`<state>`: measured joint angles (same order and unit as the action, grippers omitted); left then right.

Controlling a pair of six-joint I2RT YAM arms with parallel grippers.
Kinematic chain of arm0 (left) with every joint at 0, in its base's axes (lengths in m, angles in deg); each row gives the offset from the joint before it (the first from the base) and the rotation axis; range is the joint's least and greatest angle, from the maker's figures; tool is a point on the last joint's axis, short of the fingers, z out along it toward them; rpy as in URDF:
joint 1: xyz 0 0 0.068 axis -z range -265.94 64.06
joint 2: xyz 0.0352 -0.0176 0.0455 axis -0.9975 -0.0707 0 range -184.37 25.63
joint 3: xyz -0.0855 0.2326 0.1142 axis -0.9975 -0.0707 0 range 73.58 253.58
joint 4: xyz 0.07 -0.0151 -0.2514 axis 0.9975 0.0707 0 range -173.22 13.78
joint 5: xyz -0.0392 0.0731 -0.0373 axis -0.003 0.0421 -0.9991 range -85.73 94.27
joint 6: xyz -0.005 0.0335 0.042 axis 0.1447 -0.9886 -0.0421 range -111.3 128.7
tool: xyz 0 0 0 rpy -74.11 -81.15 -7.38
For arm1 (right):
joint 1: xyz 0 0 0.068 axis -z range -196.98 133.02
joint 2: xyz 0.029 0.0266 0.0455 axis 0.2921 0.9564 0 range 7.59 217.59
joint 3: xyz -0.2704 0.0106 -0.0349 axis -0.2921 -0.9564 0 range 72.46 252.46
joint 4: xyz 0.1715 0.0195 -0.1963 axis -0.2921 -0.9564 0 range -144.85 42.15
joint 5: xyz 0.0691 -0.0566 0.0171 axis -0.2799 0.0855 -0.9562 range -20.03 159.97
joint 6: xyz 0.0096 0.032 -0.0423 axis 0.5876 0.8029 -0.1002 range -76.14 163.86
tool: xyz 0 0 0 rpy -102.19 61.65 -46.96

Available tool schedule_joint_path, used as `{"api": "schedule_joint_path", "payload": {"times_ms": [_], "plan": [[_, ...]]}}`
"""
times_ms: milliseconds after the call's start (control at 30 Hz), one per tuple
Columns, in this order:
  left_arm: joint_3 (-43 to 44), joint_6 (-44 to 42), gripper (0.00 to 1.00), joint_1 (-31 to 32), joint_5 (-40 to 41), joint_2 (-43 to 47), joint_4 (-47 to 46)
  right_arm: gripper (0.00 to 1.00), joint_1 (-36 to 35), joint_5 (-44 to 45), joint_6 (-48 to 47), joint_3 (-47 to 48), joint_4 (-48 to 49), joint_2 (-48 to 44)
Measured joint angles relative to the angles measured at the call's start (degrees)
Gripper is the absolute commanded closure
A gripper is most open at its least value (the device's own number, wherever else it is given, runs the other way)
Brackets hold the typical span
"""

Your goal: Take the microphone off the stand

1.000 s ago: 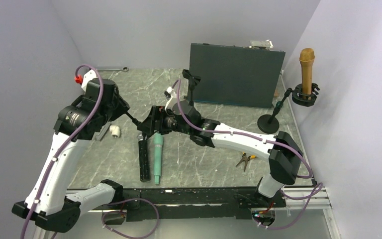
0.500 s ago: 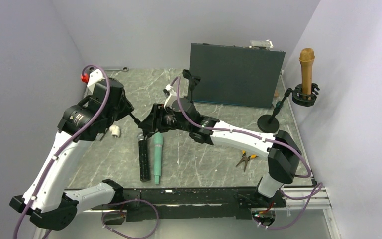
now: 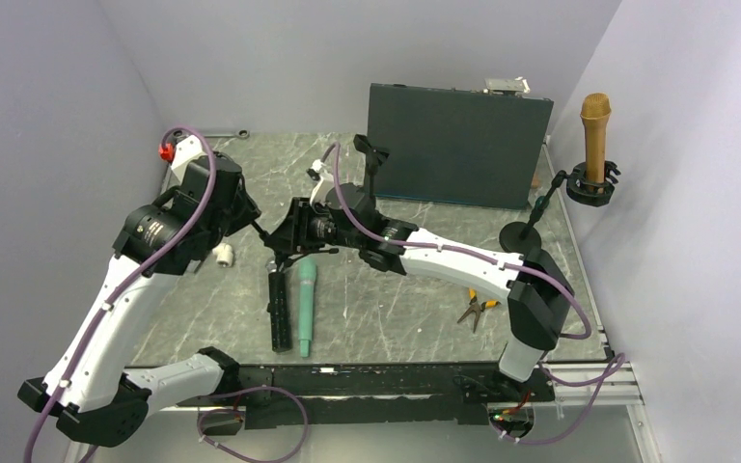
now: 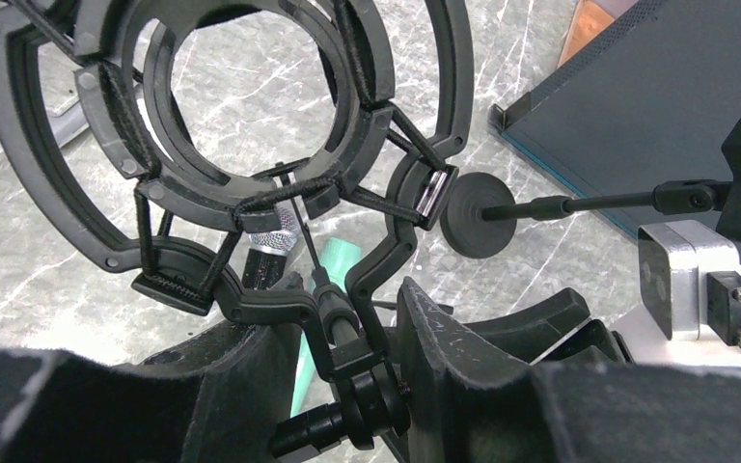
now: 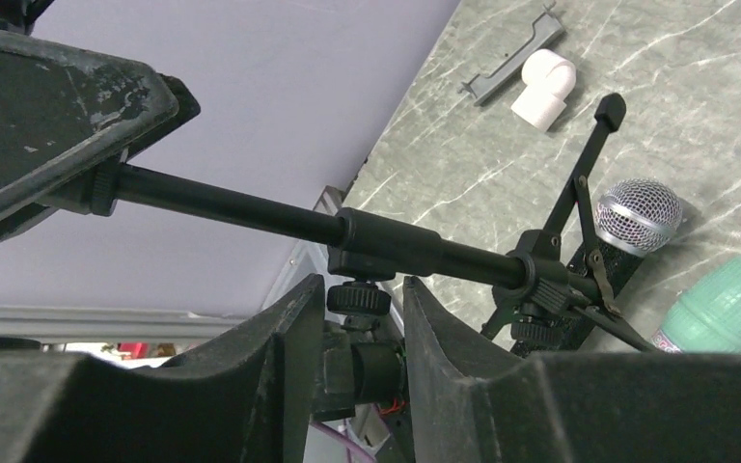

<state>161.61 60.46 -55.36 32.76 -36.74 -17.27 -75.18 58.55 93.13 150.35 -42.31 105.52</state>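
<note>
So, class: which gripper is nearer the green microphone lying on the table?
Right. The right gripper straddles the stand just beyond the green microphone's head; the left gripper grips the stand farther left.

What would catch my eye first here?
Mid-table, the left gripper is clamped on the stem of an empty ring mount, while the right gripper straddles a knob under its rod. Just in front of them a black mic and a green mic lie side by side on the table. At the far right a gold mic stands upright in a holder.
</note>
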Motion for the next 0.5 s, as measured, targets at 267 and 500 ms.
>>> {"api": "schedule_joint_path", "payload": {"times_ms": [267, 500], "plan": [[0.0, 0.0, 1.0, 0.2, 0.8, -0.1, 0.6, 0.94, 0.0, -1.5, -1.8, 1.9, -1.7, 1.0], [0.2, 0.0, 1.0, 0.3, 2.1, -0.3, 2.4, 1.0, -0.1, -3.7, -7.6, 5.7, -6.3, 2.8]]}}
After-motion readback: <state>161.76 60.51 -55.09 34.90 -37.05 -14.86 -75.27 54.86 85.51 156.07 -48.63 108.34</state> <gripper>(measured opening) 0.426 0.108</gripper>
